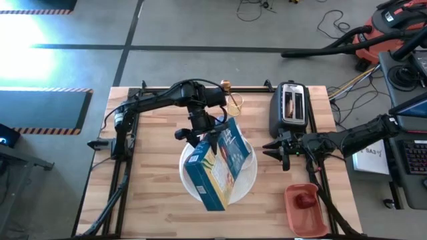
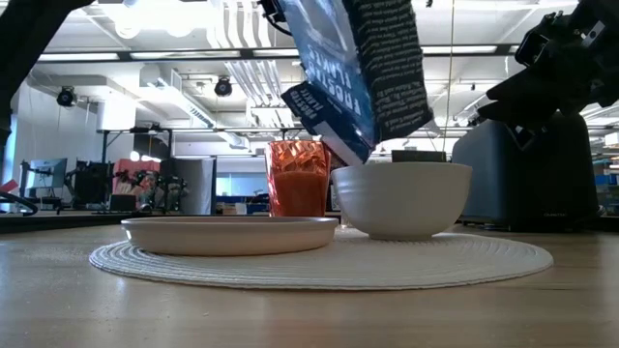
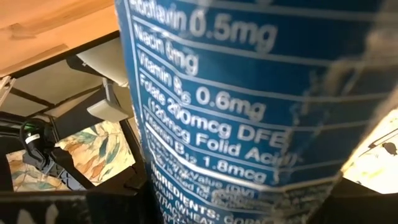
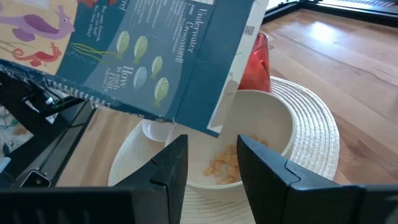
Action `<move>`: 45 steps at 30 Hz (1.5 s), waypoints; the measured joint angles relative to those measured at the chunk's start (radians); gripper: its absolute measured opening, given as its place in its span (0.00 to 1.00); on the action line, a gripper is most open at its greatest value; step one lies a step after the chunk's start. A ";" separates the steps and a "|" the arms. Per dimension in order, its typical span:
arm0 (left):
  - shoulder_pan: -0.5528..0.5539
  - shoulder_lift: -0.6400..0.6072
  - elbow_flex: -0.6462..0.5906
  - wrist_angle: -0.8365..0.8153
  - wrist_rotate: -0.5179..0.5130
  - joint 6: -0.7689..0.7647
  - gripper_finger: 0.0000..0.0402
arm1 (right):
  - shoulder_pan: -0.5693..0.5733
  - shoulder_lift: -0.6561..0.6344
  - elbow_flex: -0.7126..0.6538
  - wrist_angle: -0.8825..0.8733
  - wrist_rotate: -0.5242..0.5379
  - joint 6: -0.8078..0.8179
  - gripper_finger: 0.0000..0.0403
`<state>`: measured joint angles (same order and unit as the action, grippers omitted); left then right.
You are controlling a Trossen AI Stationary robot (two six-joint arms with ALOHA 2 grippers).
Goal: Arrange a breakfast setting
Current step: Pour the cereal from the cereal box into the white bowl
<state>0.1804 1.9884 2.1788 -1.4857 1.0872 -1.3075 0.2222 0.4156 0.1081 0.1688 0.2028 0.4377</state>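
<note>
My left gripper (image 1: 202, 138) is shut on a blue cereal box (image 1: 217, 167), held high and tipped over the white bowl (image 2: 401, 198). The box's lower open corner (image 2: 340, 145) hangs just above the bowl's rim. Cereal flakes (image 4: 225, 164) lie in the bowl. The bowl, a pink-red cup (image 2: 300, 179) and a flat white plate (image 2: 230, 234) stand on a round white woven mat (image 2: 464, 259). My right gripper (image 1: 280, 152) is open and empty, right of the mat, pointing at the bowl (image 4: 273, 124). My left gripper holds the cereal box by its upper, far end (image 1: 212, 137), coming from the table's far-left side. The box's printed side panel (image 3: 236, 106) fills the left wrist view and hides the fingers. The box is lifted clear and tilted, its open end down over the bowl.
A dark toaster (image 1: 291, 107) stands at the far right, with something brown in its slot. A pink tray (image 1: 308, 208) with a small dark-red fruit (image 1: 305, 199) sits at the near right. A gold-coloured thing (image 1: 233, 101) lies near the far edge.
</note>
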 joint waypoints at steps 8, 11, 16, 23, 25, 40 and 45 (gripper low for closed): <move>0.009 0.000 0.000 -0.004 0.004 -0.013 0.51 | 0.000 0.000 0.000 0.000 0.000 0.000 0.32; 0.015 -0.001 0.000 -0.001 0.005 -0.014 0.52 | 0.000 0.000 0.000 0.000 0.000 0.000 0.32; 0.014 0.003 0.000 -0.003 0.005 -0.019 0.54 | 0.000 0.000 0.000 0.000 0.000 0.000 0.32; 0.001 0.004 0.000 0.015 0.003 -0.001 0.54 | 0.000 0.000 0.000 0.000 0.000 0.000 0.32; -0.013 0.005 0.000 0.021 -0.001 0.030 0.53 | 0.000 0.000 0.000 0.000 0.000 0.000 0.32; -0.044 0.005 0.000 -0.086 -0.063 0.254 0.52 | 0.000 0.000 0.000 0.000 0.000 0.000 0.32; -0.049 0.004 -0.001 -0.086 -0.134 0.320 0.52 | 0.000 0.000 0.000 0.000 0.000 0.000 0.32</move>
<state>0.1314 1.9922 2.1780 -1.5715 0.9536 -0.9874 0.2222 0.4156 0.1081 0.1688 0.2028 0.4377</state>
